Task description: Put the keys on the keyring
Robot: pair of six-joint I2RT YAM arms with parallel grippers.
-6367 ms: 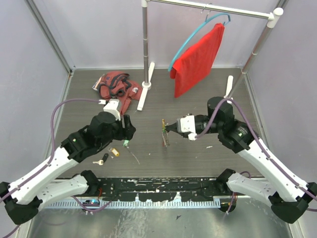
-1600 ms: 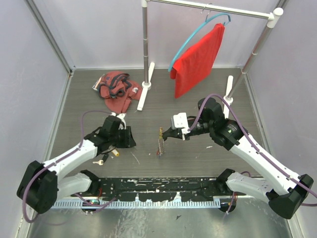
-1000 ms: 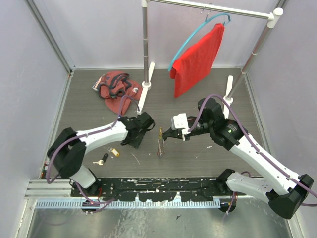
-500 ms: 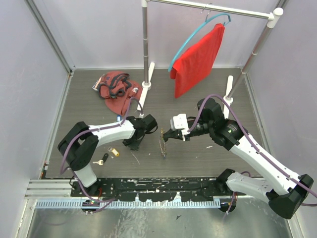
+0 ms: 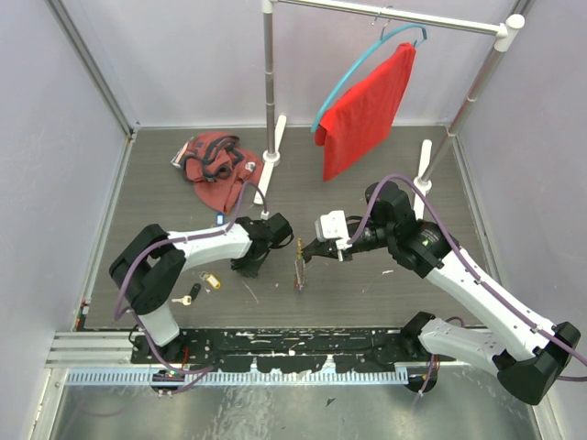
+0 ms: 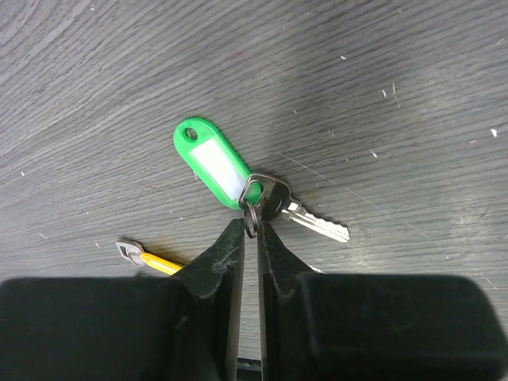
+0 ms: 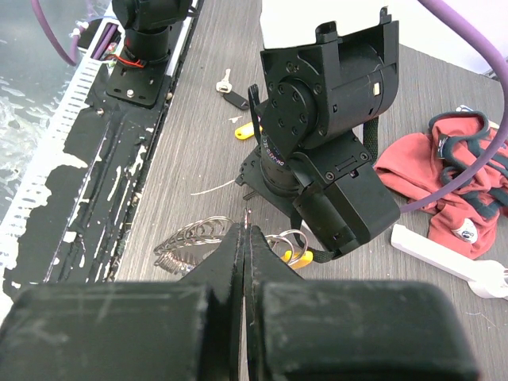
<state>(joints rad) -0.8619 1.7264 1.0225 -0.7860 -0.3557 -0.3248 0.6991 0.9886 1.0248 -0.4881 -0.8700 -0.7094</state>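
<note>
Picking up the green-tagged key (image 6: 279, 203), I'd say. Left end effector (image 6: 250, 238) is pinched on its small ring (image 6: 251, 213), with the key lying flat on the desk (image 6: 397, 79). Right end effector (image 7: 244, 230) is clamped on the keyring (image 7: 190, 238), nearby. Next: lift the key and line that ring up with the keyring's opening.

1. The green key (image 6: 213, 165) shows only in the left wrist view. In the top view it is hidden under the left gripper (image 5: 248, 268).
2. Top view: the keyring (image 5: 298, 264) below the right gripper (image 5: 306, 251) is too small to tell what hangs on it.
3. Left wrist view: the yellow key (image 6: 151, 259) runs behind a finger (image 6: 218, 262), which hides its far end.
4. Right wrist view: the keyring's far loops spread out to the left of the right gripper's fingers.
5. Right wrist view: the right edge cuts off the cloth (image 7: 432, 178).
6. Top view: the top edge cuts off the rack (image 5: 268, 82).
</note>
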